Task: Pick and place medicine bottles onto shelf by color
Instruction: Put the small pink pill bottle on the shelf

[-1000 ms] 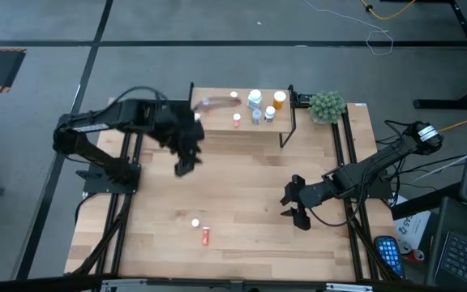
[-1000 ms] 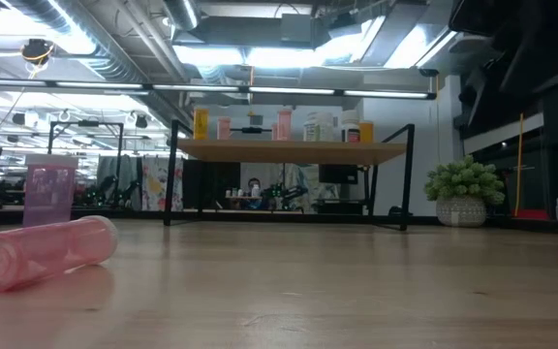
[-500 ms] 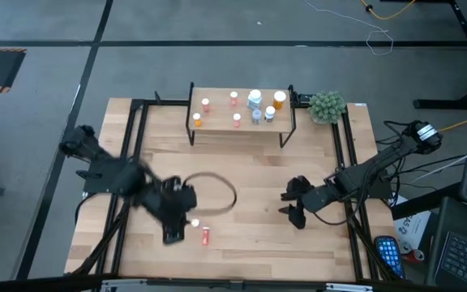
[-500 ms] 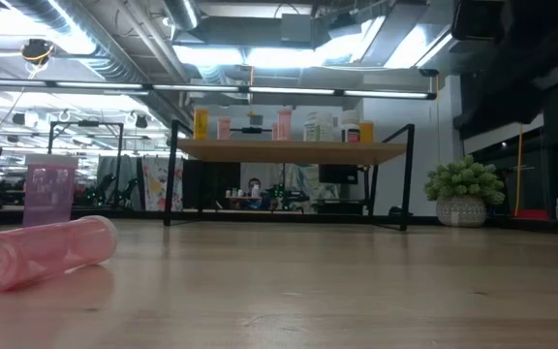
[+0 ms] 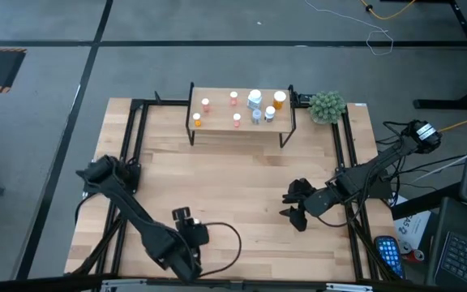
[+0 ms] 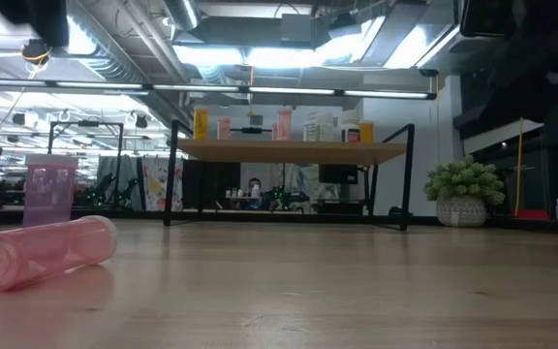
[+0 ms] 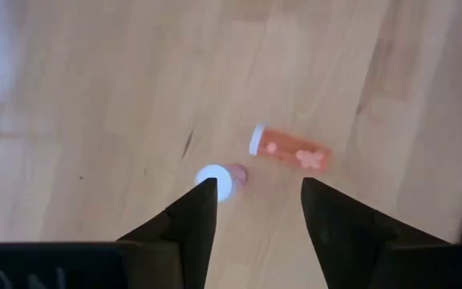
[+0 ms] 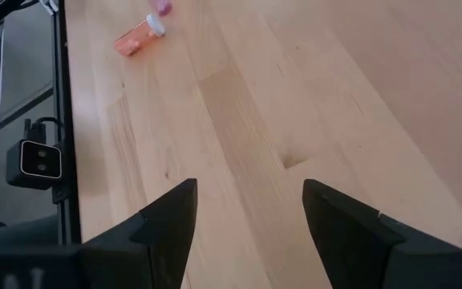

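Two medicine bottles sit on the table near its front left. A small pink one with a white cap (image 7: 219, 178) stands upright. An orange-red one with a white cap (image 7: 289, 150) lies on its side beside it. My left gripper (image 7: 255, 193) hangs open above them, pointing steeply down, and touches neither; in the high view the left gripper (image 5: 191, 237) hides both. The shelf (image 5: 240, 109) at the far edge carries several bottles. My right gripper (image 5: 296, 207) waits open over the table's right half.
A green plant ball (image 5: 327, 106) stands right of the shelf. Black frame rails run along both table sides. A small camera block (image 8: 38, 160) sits at the near edge. The lying bottle (image 6: 42, 252) shows close in the low view, far in front of the shelf (image 6: 289, 150).
My left gripper has swung from beside the shelf toward the table's near edge and come down, ending over the two bottles on the table; it has stayed open and the wrist has turned. My right gripper has rolled a little in place. The bottles have not moved.
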Controlling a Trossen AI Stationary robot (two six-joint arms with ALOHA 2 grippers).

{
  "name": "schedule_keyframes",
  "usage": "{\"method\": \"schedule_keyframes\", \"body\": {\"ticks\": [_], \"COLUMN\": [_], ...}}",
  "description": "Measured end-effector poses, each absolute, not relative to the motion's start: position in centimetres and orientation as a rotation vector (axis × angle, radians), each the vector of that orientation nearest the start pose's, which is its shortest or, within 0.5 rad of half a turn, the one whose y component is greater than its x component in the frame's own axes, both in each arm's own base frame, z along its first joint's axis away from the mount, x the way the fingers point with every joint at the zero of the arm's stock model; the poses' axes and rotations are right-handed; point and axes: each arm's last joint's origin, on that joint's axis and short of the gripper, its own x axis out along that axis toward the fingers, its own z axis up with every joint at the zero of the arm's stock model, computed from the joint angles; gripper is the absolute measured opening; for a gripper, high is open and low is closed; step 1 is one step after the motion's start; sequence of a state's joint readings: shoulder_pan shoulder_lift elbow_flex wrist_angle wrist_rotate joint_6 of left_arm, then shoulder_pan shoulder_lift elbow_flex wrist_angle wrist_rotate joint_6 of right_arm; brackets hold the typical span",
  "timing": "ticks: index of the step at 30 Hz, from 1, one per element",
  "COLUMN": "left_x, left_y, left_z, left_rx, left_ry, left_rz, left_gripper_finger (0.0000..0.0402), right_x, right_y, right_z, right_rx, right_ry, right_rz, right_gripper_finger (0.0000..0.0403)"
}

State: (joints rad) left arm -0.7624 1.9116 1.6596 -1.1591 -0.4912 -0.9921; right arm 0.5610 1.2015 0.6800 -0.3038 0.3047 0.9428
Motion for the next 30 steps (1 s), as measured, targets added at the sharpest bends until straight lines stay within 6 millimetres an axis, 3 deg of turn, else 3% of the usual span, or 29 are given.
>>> {"method": "schedule_keyframes", "body": {"ticks": [3, 7, 11, 19, 23, 26, 30], "left_x": [28.6, 28.0, 26.8, 25.0, 22.8, 21.8, 21.0], "left_y": [-25.4, -24.5, -22.1, -16.3, -12.5, -11.1, -11.1], "left_z": [23.7, 23.5, 26.5, 32.0, 33.5, 32.6, 29.6], "left_rx": [0.005, 0.088, 0.164, 0.206, 0.081, -0.051, -0.263], "left_ry": [1.124, 1.243, 1.335, 1.220, 1.148, 1.027, 0.831], "left_rz": [0.362, 0.375, 0.452, 0.453, 0.489, 0.434, 0.269], "left_gripper_finger": [0.0176, 0.0176, 0.0176, 0.0176, 0.0176, 0.0176, 0.0176], "right_x": [20.1, 20.1, 20.1, 20.1, 20.1, 20.1, 20.1], "right_y": [11.6, 11.6, 11.6, 11.5, 11.6, 11.6, 11.6], "right_z": [21.0, 21.0, 21.0, 21.0, 21.0, 21.0, 21.0], "right_rx": [0.560, 0.566, 0.567, 0.562, 0.565, 0.567, 0.565], "right_ry": [0.785, 0.785, 0.784, 0.773, 0.775, 0.773, 0.773], "right_rz": [-0.133, -0.135, -0.136, -0.148, -0.143, -0.139, -0.139], "right_gripper_finger": [0.0229, 0.0229, 0.0229, 0.0229, 0.0229, 0.0229, 0.0229]}}
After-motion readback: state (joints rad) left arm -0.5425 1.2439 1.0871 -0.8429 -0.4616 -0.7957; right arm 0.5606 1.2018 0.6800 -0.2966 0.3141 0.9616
